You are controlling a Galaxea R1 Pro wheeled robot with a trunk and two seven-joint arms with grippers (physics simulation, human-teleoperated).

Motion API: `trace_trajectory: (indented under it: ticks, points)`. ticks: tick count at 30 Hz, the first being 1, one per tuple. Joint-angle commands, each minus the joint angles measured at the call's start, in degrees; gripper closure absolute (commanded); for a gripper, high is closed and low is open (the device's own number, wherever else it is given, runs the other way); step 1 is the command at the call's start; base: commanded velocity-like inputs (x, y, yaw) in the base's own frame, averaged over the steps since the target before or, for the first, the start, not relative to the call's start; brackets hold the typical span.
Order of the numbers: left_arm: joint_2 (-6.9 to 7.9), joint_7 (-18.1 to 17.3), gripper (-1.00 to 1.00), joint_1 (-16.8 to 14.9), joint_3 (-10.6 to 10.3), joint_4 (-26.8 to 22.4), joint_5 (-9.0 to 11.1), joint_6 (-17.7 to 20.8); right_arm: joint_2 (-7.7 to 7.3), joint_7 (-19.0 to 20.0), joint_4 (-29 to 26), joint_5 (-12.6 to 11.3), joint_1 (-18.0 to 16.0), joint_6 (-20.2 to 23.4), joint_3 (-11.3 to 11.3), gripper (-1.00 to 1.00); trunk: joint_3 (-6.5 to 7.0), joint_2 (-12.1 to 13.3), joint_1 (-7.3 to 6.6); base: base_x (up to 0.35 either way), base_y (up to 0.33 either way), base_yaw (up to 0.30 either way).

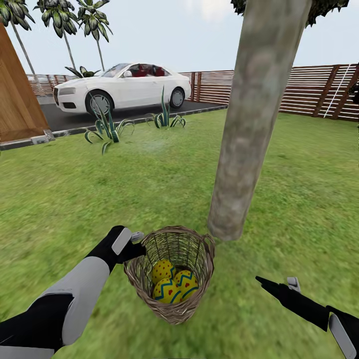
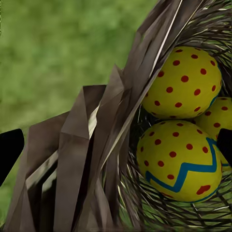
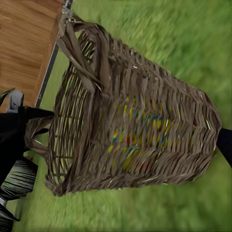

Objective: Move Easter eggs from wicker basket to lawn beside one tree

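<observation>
from the head camera we see the wicker basket (image 1: 170, 271) standing upright on the lawn (image 1: 149, 184), its mouth facing up toward us, with the three easter eggs (image 1: 173, 284) lying together in its bottom. our left gripper (image 1: 134, 245) sits at the basket's rim on the left side, touching it; we cannot tell how its fingers stand. our right gripper (image 1: 269, 284) hangs over the grass off to the basket's right, apart from it, and its fingers look wide apart, though we cannot be sure. the tree (image 1: 257, 114) rises just beyond the basket, its trunk base near the rim. farther off stand a white car (image 1: 122, 87), spiky plants (image 1: 107, 127), a slatted fence (image 1: 309, 89) and a wooden wall (image 1: 17, 94). we can read no writing or labels anywhere.

in the left wrist camera the basket's woven rim (image 2: 92, 154) lies straight ahead between the dark fingers (image 2: 8, 150), and the yellow eggs (image 2: 180, 159) with red dots and a blue zigzag rest inside, just past the rim. whether the fingers press on the rim we cannot tell.

in the right wrist camera the basket (image 3: 140, 130) stands ahead of the gripper upright on the grass (image 3: 183, 43), egg colours showing through the open weave. the left arm's gripper (image 3: 19, 130) meets the rim at the far side, near a loop handle.
</observation>
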Motion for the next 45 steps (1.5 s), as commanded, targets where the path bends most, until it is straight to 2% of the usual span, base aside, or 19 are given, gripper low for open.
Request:
trace_trajectory:
  ticks: [1,14,18,30,32,33,35,36,39,41,42,44,45]
  points:
    - [-0.05,0.5,-1.00,0.0,0.4,1.2,1.1,-0.1,-0.01,0.1,0.0,-0.3,0.0,0.4,0.0,-1.00,0.17,0.0,-0.02,0.000,0.000,0.000]
    - [0.00,0.5,-1.00,0.0,0.4,1.1,1.0,0.0,-0.01,0.0,0.1,-0.3,0.0,0.3,0.0,-1.00,3.05,0.2,-0.35,0.000,0.000,0.000]
    - [1.31,0.6,-1.00,0.0,0.4,0.6,1.4,0.0,0.01,0.0,0.1,-0.3,0.0,0.3,0.0,-1.00,3.76,1.8,-1.23,0.000,0.000,0.000]
    - [1.64,0.3,-1.00,0.0,1.0,0.3,1.6,0.0,0.08,0.0,0.1,-0.3,0.0,0.3,0.0,-1.00,5.92,6.6,-3.87,0.000,0.000,0.000]
    - [1.71,-0.8,-1.00,0.0,1.1,0.3,1.6,0.0,0.08,0.0,0.1,-0.3,0.0,0.3,0.0,-1.00,6.28,7.4,-4.31,0.000,0.000,0.000]
    - [1.97,-1.9,-1.00,0.0,1.1,0.4,1.7,0.0,0.08,0.0,0.1,-0.3,0.0,0.3,0.0,-1.00,6.46,7.8,-4.53,0.000,0.000,0.000]
    - [3.10,-6.6,-1.00,0.0,1.1,0.7,1.6,0.1,0.06,0.0,0.1,-0.3,0.0,0.3,0.0,-1.00,6.82,8.6,-4.97,0.000,0.000,0.000]
    - [3.82,-10.5,-1.00,0.0,1.1,0.9,1.6,0.1,0.07,0.0,0.1,-0.3,0.0,0.3,0.0,-1.00,7.00,9.0,-5.19,0.000,0.000,0.000]
    - [5.71,-18.8,-1.00,0.0,1.0,1.1,1.5,0.2,0.08,0.0,0.1,-0.3,0.0,0.3,0.0,-1.00,7.53,10.2,-5.84,0.000,0.000,0.000]
    - [7.08,-27.0,-1.00,0.1,1.0,1.2,1.5,0.4,0.08,0.0,0.1,-0.3,0.0,0.3,0.0,-1.00,7.89,11.0,-6.28,0.000,0.000,0.000]
    - [7.24,-28.3,-1.00,0.1,1.0,1.3,1.5,0.4,0.08,0.0,0.1,-0.3,0.0,0.3,0.0,-1.00,8.07,11.4,-6.50,0.000,0.000,0.000]
    - [7.73,-33.6,-1.00,0.1,1.0,1.9,1.5,0.5,0.08,-0.1,0.1,-0.3,0.0,0.3,0.0,-1.00,8.43,12.2,-6.94,0.000,0.000,0.000]
    - [8.27,-37.4,-1.00,0.1,1.0,2.7,1.4,0.5,0.08,0.0,0.1,-0.3,0.0,0.3,0.0,-1.00,8.61,12.6,-7.16,0.000,0.000,0.000]
